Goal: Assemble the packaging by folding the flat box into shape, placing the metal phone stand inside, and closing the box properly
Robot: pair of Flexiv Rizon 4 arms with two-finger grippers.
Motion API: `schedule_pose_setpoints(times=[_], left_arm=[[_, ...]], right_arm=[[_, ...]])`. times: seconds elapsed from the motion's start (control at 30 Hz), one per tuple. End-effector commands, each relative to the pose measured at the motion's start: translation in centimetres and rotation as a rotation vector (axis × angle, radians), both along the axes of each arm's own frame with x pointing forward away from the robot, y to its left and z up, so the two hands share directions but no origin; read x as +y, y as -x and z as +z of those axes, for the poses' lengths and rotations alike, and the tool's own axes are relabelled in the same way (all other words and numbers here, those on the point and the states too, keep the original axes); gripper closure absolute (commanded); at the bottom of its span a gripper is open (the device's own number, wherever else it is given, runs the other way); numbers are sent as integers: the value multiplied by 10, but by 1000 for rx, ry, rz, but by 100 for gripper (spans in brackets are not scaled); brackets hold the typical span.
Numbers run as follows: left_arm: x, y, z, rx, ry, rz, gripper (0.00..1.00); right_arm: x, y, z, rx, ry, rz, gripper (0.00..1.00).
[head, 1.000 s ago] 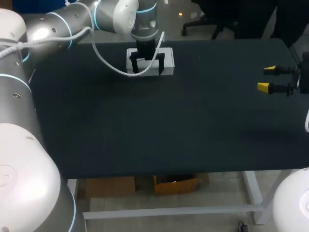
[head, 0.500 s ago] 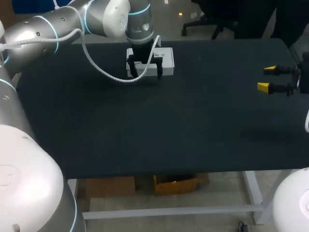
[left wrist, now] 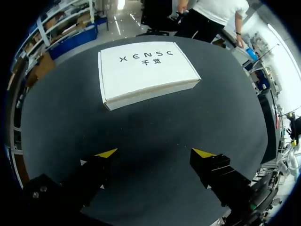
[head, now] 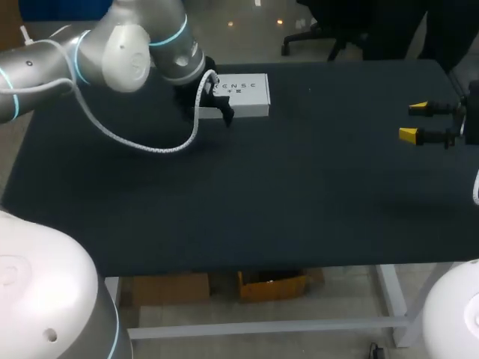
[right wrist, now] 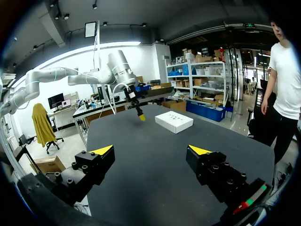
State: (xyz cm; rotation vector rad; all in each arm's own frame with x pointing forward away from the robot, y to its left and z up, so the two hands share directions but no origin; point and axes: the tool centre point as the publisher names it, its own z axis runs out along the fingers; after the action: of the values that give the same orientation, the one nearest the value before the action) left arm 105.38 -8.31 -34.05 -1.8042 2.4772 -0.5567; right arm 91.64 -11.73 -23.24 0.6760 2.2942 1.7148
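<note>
My left gripper (left wrist: 155, 153) hangs wide open and empty, the closed white box (left wrist: 146, 70) just ahead, its long axis along the bench's (head: 299, 194) far edge; my right gripper (head: 414, 122) (also open, empty) sits well apart.

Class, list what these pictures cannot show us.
1. Whether the phone stand lies inside the white box: in every view, its closed lid hides that.
2. Most of the right arm: head view, cut off by the picture's right edge.
</note>
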Motion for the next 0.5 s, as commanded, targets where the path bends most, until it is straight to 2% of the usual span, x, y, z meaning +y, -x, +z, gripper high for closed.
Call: schedule_pose_setpoints(times=[0.03, 0.2, 0.4, 0.5], left_arm=[[20, 39, 0, -319, 146, 14, 0], [25, 46, 5, -320, 182, -42, 0], [40, 50, 12, -291, 275, -108, 0], [48, 49, 14, -258, 326, -132, 0]], right_arm=[[-1, 0, 0, -3, -4, 3, 0], [-1, 0, 0, -3, -4, 3, 0], [-1, 0, 0, -3, -4, 3, 0], [-1, 0, 0, -3, -4, 3, 0]])
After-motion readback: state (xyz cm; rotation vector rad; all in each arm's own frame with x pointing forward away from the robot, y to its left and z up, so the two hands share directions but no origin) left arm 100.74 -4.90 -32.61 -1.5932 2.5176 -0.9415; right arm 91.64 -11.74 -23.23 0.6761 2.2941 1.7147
